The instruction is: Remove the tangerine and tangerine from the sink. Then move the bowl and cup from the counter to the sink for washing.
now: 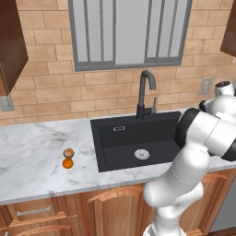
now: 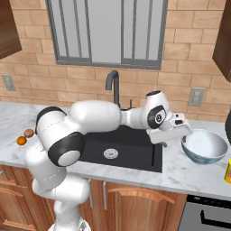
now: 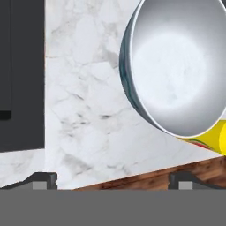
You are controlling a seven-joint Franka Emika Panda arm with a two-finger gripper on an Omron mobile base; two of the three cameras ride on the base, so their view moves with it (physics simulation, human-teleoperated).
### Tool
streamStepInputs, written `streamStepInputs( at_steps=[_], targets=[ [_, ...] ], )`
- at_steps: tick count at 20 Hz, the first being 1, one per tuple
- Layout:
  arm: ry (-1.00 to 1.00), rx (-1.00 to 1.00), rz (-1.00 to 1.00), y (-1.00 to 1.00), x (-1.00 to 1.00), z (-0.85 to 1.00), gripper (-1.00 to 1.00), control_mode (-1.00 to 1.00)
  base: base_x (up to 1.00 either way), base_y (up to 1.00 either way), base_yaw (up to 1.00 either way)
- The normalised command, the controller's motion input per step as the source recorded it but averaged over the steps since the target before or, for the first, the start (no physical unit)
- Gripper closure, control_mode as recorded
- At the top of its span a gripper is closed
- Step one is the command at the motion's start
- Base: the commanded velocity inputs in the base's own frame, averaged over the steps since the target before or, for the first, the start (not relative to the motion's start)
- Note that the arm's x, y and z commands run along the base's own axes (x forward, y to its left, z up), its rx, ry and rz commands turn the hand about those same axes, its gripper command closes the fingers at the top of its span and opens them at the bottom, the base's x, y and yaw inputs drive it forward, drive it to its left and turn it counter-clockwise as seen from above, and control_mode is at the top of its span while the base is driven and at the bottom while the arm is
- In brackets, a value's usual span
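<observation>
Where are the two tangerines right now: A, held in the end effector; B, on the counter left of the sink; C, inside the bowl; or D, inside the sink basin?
B: both tangerines sit together on the marble counter left of the black sink, whose basin holds just its silver drain.

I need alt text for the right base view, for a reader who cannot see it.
The white arm reaches across the black sink, its open gripper beside the bowl on the marble counter. Two tangerines lie on the counter far left.
</observation>
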Motion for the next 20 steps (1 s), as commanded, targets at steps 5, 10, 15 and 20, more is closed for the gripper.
streamStepInputs(
  at_steps=[5, 10, 15, 20],
  targets=[
    [0.00, 0.00, 0.02, -0.13, 0.15, -0.12, -1.00, -1.00, 0.00, 0.00, 0.00],
    [0.00, 0.00, 0.00, -0.17, 0.13, -0.09, -1.00, -1.00, 0.00, 0.00, 0.00],
    [0.00, 0.00, 0.01, -0.20, 0.16, -0.09, -1.00, -1.00, 0.00, 0.00, 0.00],
    [0.00, 0.00, 0.03, -0.15, 0.17, -0.09, -1.00, -1.00, 0.00, 0.00, 0.00]
  ],
)
